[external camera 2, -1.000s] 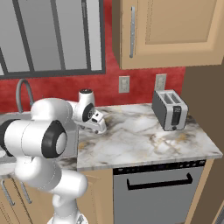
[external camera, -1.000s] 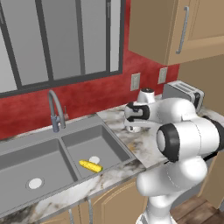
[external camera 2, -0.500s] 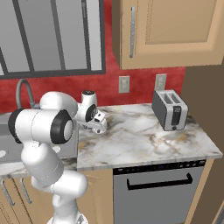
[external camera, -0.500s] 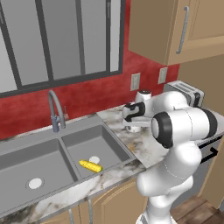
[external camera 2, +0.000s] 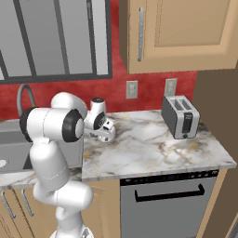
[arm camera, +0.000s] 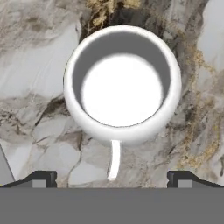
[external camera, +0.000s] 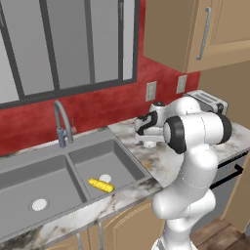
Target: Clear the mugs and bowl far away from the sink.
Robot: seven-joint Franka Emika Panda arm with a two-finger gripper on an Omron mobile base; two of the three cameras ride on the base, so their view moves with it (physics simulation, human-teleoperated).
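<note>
A plain white squat mug (arm camera: 122, 85) stands upright on the marble counter (arm camera: 39, 52), seen from straight above in the hand view, with its thin handle pointing toward the hand. My gripper (arm camera: 113, 179) hovers directly over it, open, one fingertip on each side of the handle and no wider apart than the mug. In the left base view the gripper (external camera: 145, 135) points down at the mug (external camera: 151, 143), just right of the dark grey two-basin sink (external camera: 29, 171). The right base view has the gripper (external camera 2: 107, 132) low over the counter. The bowl is out of view.
A gooseneck faucet (external camera: 61, 124) stands behind the sink, and a yellow corn cob (external camera: 101, 185) lies in the right basin. A silver toaster (external camera 2: 180, 116) sits at the counter's right end. Wall outlets (external camera 2: 132, 89) and upper cabinets (external camera 2: 186, 32) are above the counter (external camera 2: 153, 144).
The arm's elbow has swung up and inward, closer to upright. The hand has stayed low over the white mug, and the jaws have stayed open.
</note>
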